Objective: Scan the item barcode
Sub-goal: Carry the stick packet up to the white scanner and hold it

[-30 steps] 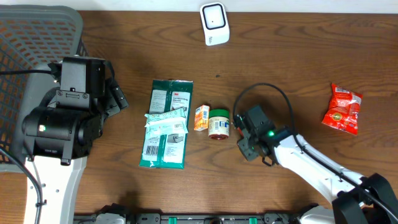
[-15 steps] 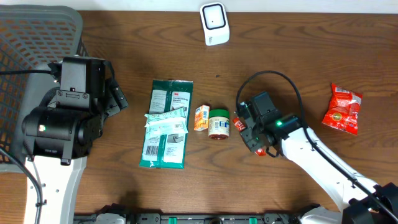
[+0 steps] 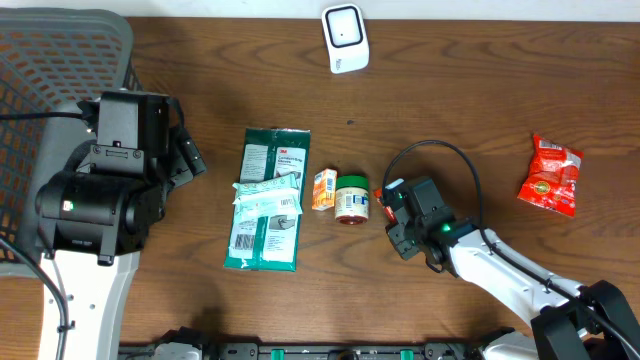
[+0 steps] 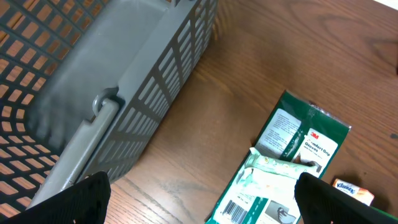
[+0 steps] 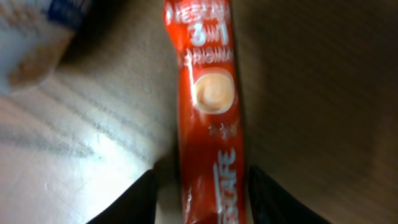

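Straddled the red Nescafe sachet (image 5: 208,124), lying just right of the green-lidded jar (image 3: 352,198), with the right gripper (image 5: 202,183) parted either side of it and not clamped; held the left gripper (image 4: 202,196) spread wide and empty well left of that jar.

Arms (image 3: 100,200): 2 (1 L, 1 R).
Fingers (image 4: 81,199): 2 per arm, 4 total.
Counter (image 3: 450,90): 1, wood.
Basket (image 3: 60,60): 1, grey mesh.
Scanner (image 3: 345,38): 1, white.
Green 3M pack (image 3: 277,160): 1.
Pale pack (image 3: 266,205): 1, barcode label, lying on the green one.
Flat packs altog.: 2.
Orange box (image 3: 324,189): 1, small.
Jar (image 3: 352,198): 1, green lid.
Red sachet (image 5: 208,124): 1, stick type.
Red bag (image 3: 551,176): 1.
Red items altog.: 2.
Loose goods on counter, excl. scanner & basket: 6.
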